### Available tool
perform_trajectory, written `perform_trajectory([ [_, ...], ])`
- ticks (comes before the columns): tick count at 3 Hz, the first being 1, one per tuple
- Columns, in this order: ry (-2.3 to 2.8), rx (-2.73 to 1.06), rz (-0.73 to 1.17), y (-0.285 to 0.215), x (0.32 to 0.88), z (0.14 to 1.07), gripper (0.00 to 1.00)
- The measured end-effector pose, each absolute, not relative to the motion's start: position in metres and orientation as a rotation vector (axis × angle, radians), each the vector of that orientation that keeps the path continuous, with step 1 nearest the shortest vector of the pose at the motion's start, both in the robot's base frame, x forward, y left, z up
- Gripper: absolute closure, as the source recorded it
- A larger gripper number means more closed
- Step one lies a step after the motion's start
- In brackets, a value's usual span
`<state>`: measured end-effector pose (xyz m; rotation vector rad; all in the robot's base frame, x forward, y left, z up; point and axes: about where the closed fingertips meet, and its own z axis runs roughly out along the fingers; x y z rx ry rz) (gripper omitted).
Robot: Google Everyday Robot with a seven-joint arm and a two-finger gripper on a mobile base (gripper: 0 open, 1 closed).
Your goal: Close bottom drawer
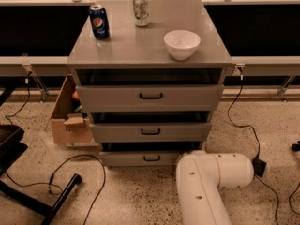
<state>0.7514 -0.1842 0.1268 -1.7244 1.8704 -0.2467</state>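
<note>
The bottom drawer (140, 158) is the lowest of three grey drawers in the cabinet (149, 50). It has a slim flat front and a small black bar handle (151, 158). It stands pulled out a little, with a dark gap above its front. My white arm (213, 182) fills the lower right, with its thick link just right of the drawer's right end. My gripper is not in view; it is out of sight beyond the arm.
The middle drawer (150, 131) and top drawer (150, 96) also stand slightly out. On the cabinet top are a blue can (99, 21), a silver can (140, 10) and a white bowl (182, 43). A cardboard box (70, 118) sits left. Cables (70, 172) and a black chair base (18, 191) lie on the floor.
</note>
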Motion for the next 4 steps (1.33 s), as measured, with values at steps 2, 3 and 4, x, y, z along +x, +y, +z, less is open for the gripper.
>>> perform_trajectory([
  [2,1.871,-1.722,-0.244,-0.1824,0.7485,0.1260,0.75],
  [3,1.871,-1.722,-0.244,-0.1824,0.7485,0.1260,0.53],
  [4,1.871,-1.722,-0.244,-0.1824,0.7485,0.1260,0.29],
])
